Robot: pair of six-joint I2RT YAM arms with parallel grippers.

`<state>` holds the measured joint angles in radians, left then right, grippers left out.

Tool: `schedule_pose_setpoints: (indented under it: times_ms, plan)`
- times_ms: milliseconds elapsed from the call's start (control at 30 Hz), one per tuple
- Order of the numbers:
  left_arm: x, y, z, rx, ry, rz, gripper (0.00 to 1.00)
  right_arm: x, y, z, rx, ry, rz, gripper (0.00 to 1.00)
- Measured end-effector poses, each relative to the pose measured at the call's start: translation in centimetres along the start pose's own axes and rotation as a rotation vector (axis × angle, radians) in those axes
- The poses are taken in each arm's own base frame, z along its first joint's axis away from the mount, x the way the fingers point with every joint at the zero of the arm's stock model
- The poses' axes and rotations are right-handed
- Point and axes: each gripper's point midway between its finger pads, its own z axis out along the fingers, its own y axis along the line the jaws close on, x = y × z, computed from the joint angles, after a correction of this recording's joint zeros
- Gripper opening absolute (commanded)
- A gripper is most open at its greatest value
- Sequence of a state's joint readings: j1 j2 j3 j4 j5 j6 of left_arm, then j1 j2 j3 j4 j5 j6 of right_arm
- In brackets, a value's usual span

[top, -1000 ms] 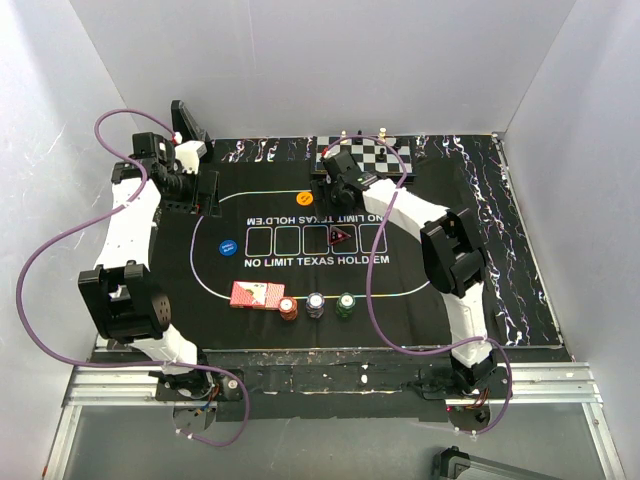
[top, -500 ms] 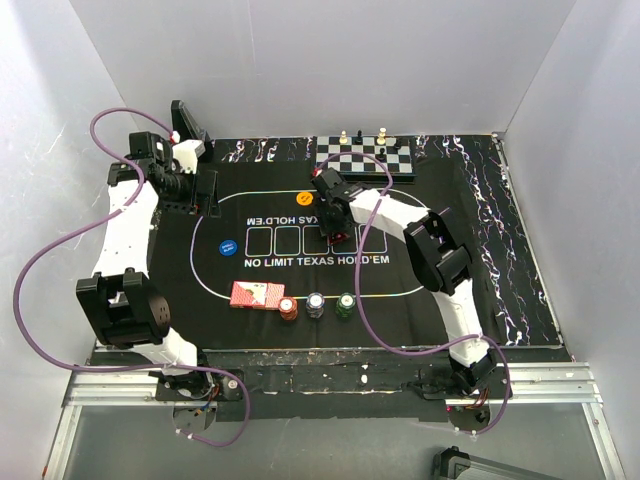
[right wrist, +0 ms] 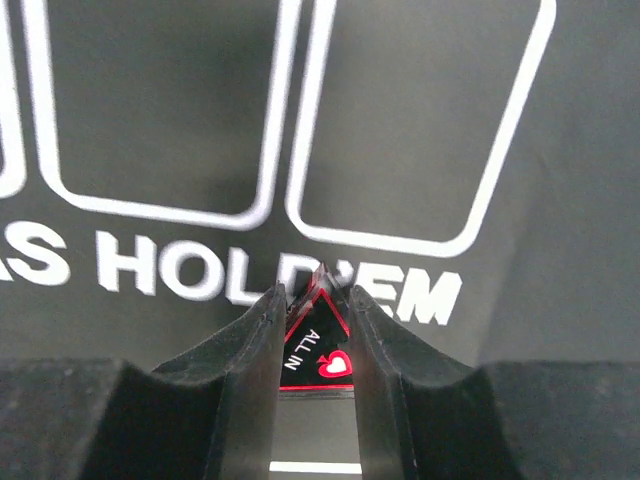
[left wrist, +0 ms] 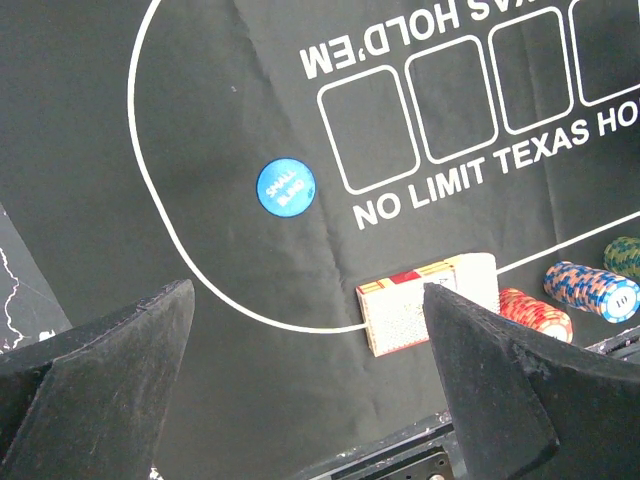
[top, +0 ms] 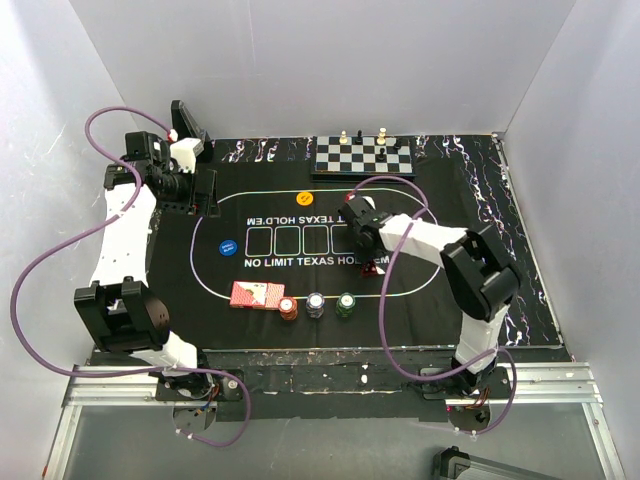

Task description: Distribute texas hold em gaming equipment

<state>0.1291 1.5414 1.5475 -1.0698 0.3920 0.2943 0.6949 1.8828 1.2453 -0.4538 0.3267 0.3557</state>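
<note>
The dark red triangular marker (right wrist: 318, 352) is clamped by its sides in the right tool (right wrist: 312, 305), apex pointing away from the wrist, mid-bench (top: 520, 250) toward the near edge. The left tool (left wrist: 305, 290) is spread and empty by the far-left corner, well apart.

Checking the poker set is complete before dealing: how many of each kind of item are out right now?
deck: 1
chip stacks: 3 (red stack, blue stack, green stack)
single chips: 2 (blue chip, orange chip)
marker: 1, held in the right gripper
Total: 7
</note>
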Motion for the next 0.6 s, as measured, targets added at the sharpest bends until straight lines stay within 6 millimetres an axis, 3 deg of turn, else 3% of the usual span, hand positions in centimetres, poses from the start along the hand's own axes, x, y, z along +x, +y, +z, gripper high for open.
schedule_pose_setpoints:
  times_ms: [333, 467, 600]
  plan:
    - [-0.1, -0.4, -0.7, 0.003, -0.02, 0.01, 1.0, 7.8, -5.0, -3.3, 0.14, 0.082, 0.118, 0.33]
    - [0.3, -0.6, -0.6, 0.013, -0.013, 0.009, 1.0, 9.4, -5.9, -4.3, 0.175, 0.124, 0.142, 0.4]
    - [0.7, -0.7, -0.4, 0.019, -0.004, 0.003, 1.0, 9.4, -6.5, -5.6, 0.197, 0.133, 0.145, 0.52]
